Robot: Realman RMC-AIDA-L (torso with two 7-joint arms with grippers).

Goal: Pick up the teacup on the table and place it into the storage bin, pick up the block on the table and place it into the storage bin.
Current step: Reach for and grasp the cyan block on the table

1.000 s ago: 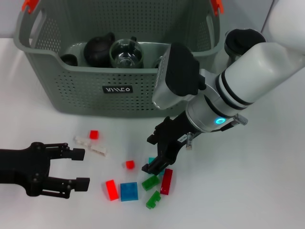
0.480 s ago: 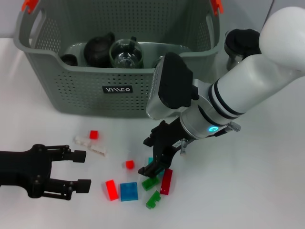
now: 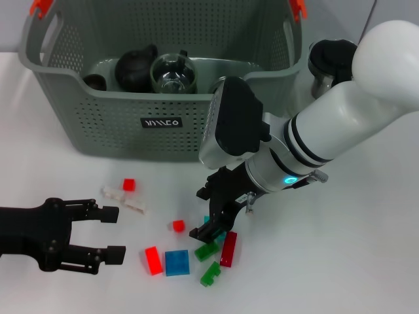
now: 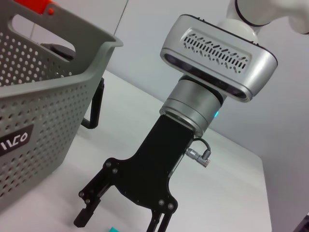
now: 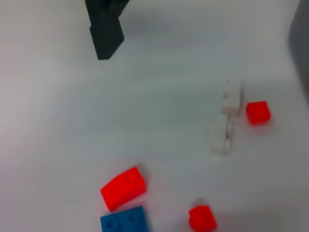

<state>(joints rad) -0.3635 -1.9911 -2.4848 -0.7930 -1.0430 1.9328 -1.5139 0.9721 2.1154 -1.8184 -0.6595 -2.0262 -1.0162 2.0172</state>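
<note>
The grey storage bin (image 3: pixel 163 124) stands at the back of the table and its corner also shows in the left wrist view (image 4: pixel 43 96). Inside it a small dark teacup (image 3: pixel 95 82) sits beside a black teapot (image 3: pixel 135 65) and a glass pot (image 3: pixel 173 73). Loose blocks lie in front of the bin. My right gripper (image 3: pixel 211 230) is open and low over a teal block (image 3: pixel 208 220), with a green block (image 3: pixel 206 250) and a dark red block (image 3: pixel 229 248) just beside its fingertips. It is seen head-on as the right gripper (image 4: pixel 123 220). My left gripper (image 3: pixel 112 232) rests open at the lower left.
More blocks are scattered about: red (image 3: pixel 153 260), blue (image 3: pixel 177 262), a small red one (image 3: pixel 178 226), white pieces (image 3: pixel 124 199), a red cube (image 3: pixel 129 184) and a green one (image 3: pixel 210 273). A dark round vessel (image 3: pixel 330 62) stands right of the bin behind my right arm.
My right gripper has shifted a little left and lower over the teal and green blocks, still open. The left arm has barely moved.
</note>
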